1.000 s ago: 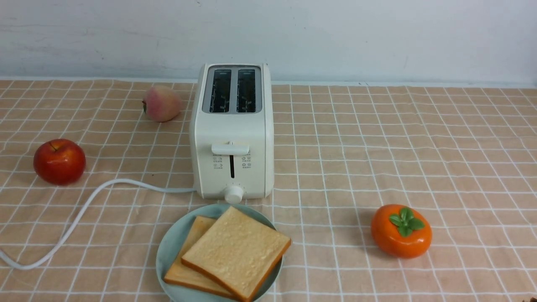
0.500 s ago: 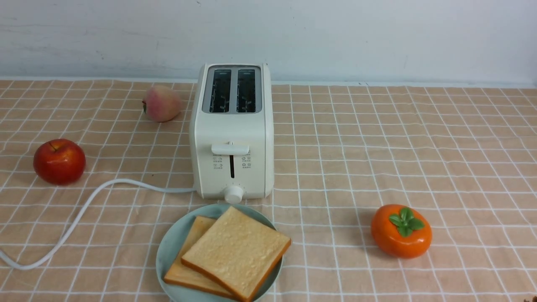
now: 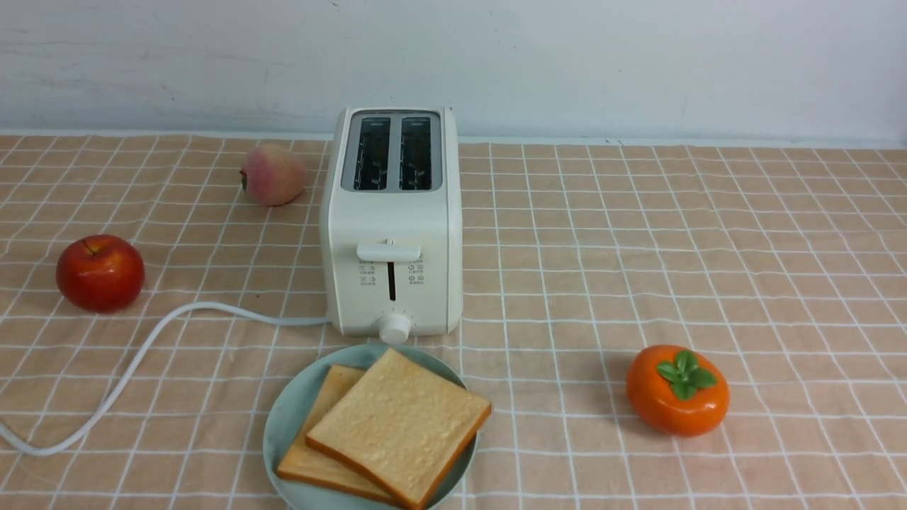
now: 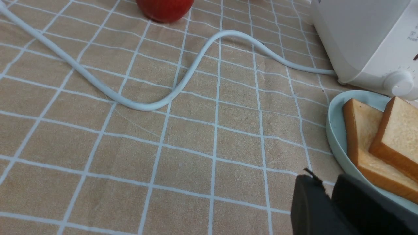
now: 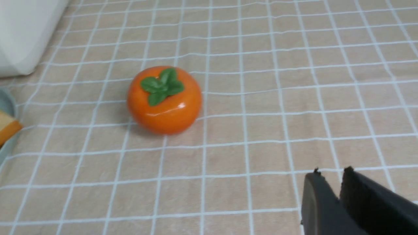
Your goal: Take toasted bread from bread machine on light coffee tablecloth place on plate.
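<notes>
Front view gives you the full count: one bread machine (image 3: 392, 221), cream-white, with two slots, both dark and holding no bread. Two slices of toasted bread (image 3: 399, 425) lie stacked and overlapping on the one mint-green plate (image 3: 287, 418), which sits just in front of the machine's dial, on the light coffee tablecloth (image 3: 708, 248). You also have three pieces of fruit: one red apple (image 3: 100, 273) at the left, one peach (image 3: 273, 175) just beside the machine's left rear, and one orange persimmon (image 3: 678, 389) well apart to the right. One white cord (image 3: 142, 354) curls away from the machine to the left.

The machine's front carries small printed icons with tiny characters beside the lever slot; they are too small for you to read. No brand name shows.

Neither arm appears in the front view. In the wrist views, the left gripper (image 4: 329, 192) hangs beside the plate rim with its jaws nearly together, gripping nothing. The right gripper (image 5: 331, 178) hangs over bare cloth near the persimmon, jaws likewise almost closed and holding nothing.
</notes>
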